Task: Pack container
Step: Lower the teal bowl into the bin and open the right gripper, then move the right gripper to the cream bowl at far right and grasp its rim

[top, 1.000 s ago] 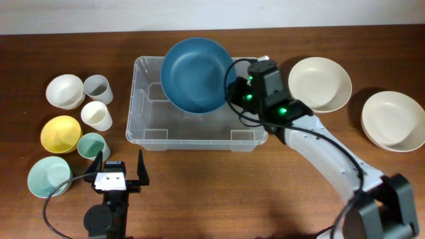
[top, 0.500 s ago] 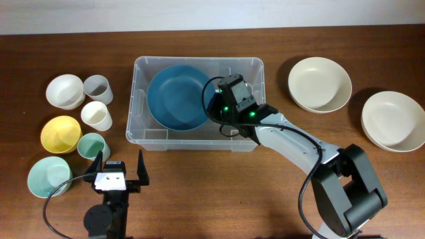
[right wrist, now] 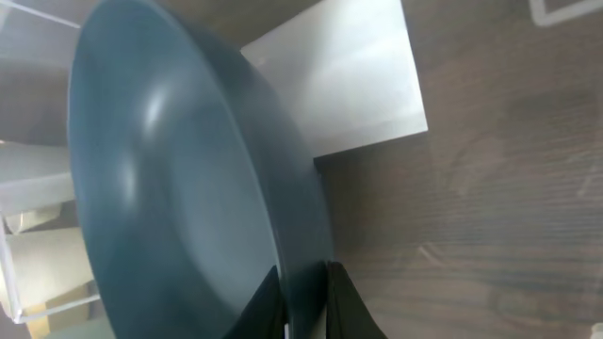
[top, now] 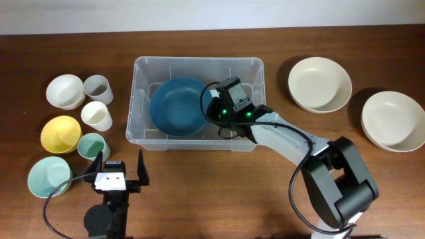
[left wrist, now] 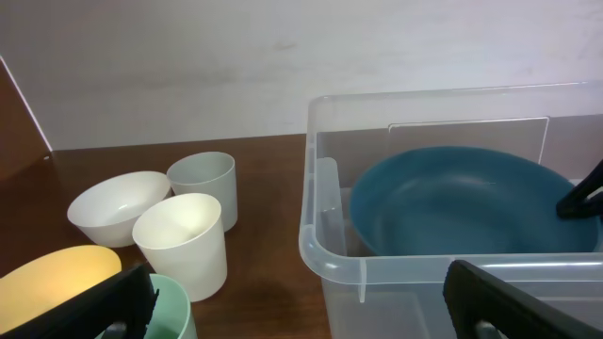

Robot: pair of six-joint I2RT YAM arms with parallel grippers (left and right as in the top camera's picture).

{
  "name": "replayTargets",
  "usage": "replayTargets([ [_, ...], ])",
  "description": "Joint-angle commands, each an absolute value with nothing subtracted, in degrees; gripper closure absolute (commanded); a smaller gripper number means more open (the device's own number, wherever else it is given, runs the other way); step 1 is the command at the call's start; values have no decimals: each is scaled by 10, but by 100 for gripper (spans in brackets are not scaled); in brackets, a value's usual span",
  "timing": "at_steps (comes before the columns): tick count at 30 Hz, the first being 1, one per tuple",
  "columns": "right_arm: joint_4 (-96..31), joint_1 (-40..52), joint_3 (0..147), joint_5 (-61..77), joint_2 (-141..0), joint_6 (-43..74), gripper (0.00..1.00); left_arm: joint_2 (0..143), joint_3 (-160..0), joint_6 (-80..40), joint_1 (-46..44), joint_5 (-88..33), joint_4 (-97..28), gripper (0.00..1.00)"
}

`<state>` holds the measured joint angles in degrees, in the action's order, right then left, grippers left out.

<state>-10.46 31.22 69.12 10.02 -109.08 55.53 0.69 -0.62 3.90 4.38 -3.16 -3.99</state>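
1. Step in hand: the blue bowl (top: pixel 178 106) is being set into the container (top: pixel 199 62). In the overhead view the container sits at the centre of the table (top: pixel 279 199). The bowl is inside it, toward the 9 o'clock end. The left wrist view shows the bowl tilted, not flat.
2. Right gripper (top: pixel 212 106): it reaches into the container and meets the bowl at its 3 o'clock rim. In the right wrist view the fingers (right wrist: pixel 267 303) are almost together, clamped on the rim with one on each face of the bowl wall.
3. Seating: it cannot be told whether the bowl's base touches the container floor.
4. Next move, as judged: lower until the bowl lies settled, part the fingers only enough to free the rim, then lift straight up clear of the container walls. Letting go while the bowl is tilted could let it rock or slide.
5. Left gripper (top: pixel 119 174): it hovers at 7 o'clock above the table with its fingers wide apart, holding and touching nothing.
6. Progress, as judged: early. The yellow bowl (top: pixel 61 134) and its neighbours at 9 o'clock, and the cream bowls (top: pixel 319 83) at 2 to 3 o'clock, are all outside the container.
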Motion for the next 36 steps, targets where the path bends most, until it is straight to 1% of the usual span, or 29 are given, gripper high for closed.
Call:
replayTargets([
  [1, -98, 316, 706, 125, -1094, 562, 90, 3, -5, 48, 42, -32, -44, 0],
  [13, -98, 315, 706, 159, -1094, 562, 89, 3, -5, 48, 42, -32, -44, 0],
  [15, -98, 316, 706, 162, -1094, 562, 83, 3, -5, 48, 42, -32, -44, 0],
  [18, -98, 315, 706, 170, -1094, 562, 61, 3, -5, 48, 42, -32, -44, 0],
  [22, -100, 315, 706, 169, -1093, 538, 40, 3, -5, 48, 42, -32, -44, 0],
  [24, -103, 312, 706, 169, -1093, 529, 33, 3, -5, 48, 42, -32, -44, 0],
  [27, -113, 306, 712, 167, -1088, 514, 28, 3, -5, 48, 42, -32, -44, 0],
  [30, -144, 293, 741, 133, -1063, 455, 25, 3, -5, 48, 42, -32, -44, 0],
  [32, -200, 281, 785, 86, -1043, 396, 21, 3, -5, 48, 42, -32, -44, 0],
  [36, -353, 245, 915, 7, -1013, 331, 11, 3, -5, 48, 42, -32, -44, 0],
])
